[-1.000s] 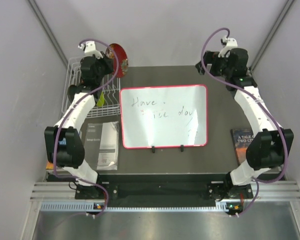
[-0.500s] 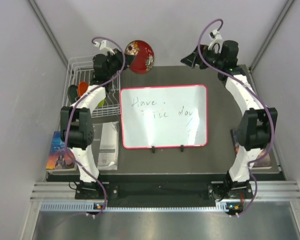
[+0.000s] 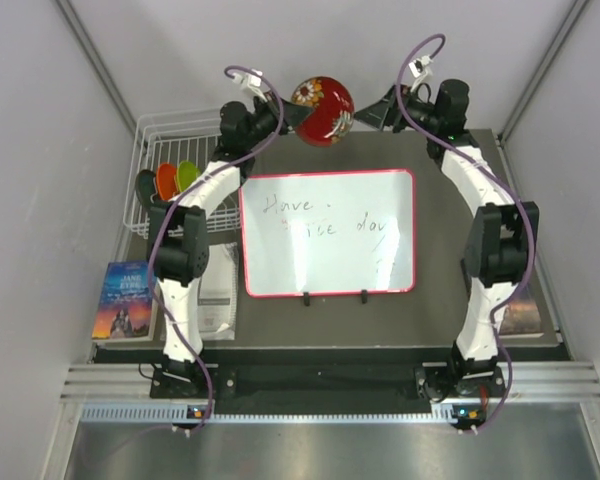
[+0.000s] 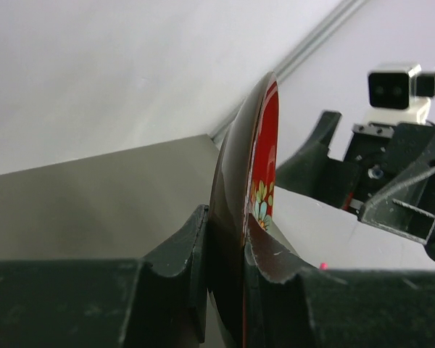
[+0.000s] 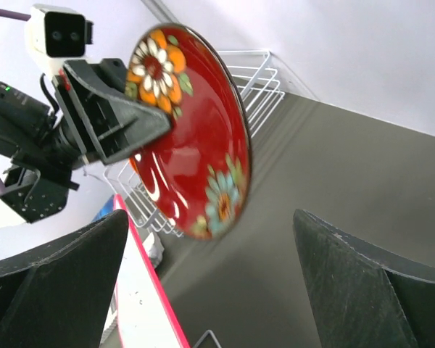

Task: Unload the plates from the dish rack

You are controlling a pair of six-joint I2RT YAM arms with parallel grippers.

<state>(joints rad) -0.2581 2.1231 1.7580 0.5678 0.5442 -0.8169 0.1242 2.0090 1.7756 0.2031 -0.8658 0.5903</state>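
My left gripper (image 3: 292, 117) is shut on the rim of a red plate (image 3: 323, 110) with flower markings and holds it on edge in the air over the table's far edge. The plate also shows in the left wrist view (image 4: 261, 152) and the right wrist view (image 5: 192, 138). My right gripper (image 3: 378, 110) is open and empty, just right of the plate and facing it (image 5: 210, 283). The white wire dish rack (image 3: 150, 140) stands at the far left with a dark teal plate (image 3: 146, 186), an orange plate (image 3: 167, 180) and a lime green plate (image 3: 187, 175) upright in it.
A whiteboard (image 3: 328, 232) with a red frame lies in the middle of the table. A booklet (image 3: 216, 290) and a book (image 3: 123, 298) lie at the near left. Another book (image 3: 525, 312) lies at the near right edge. Walls close in on both sides.
My left gripper lifted the red plate out of the rack and carried it right, toward the middle. My right gripper moved left to meet it.
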